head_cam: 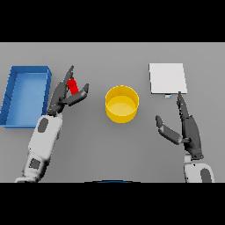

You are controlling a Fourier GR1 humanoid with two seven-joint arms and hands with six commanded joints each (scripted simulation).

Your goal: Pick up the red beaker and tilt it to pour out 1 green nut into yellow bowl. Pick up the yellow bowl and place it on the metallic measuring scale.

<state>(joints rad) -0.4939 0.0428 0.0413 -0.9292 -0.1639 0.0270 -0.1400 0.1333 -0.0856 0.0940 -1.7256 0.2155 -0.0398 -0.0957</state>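
Observation:
The red beaker (73, 85) stands at the left of the table, between the fingers and thumb of my left hand (63, 94). Those fingers are mostly straight around it, and part of the beaker is hidden behind them. The yellow bowl (122, 103) sits in the middle of the table, to the right of the beaker; I see no nut in it. The metallic measuring scale (167, 78) lies flat at the back right. My right hand (186, 127) hovers in front of the scale with fingers straight and thumb spread, holding nothing.
A blue bin (25, 94) stands at the far left, close behind my left arm.

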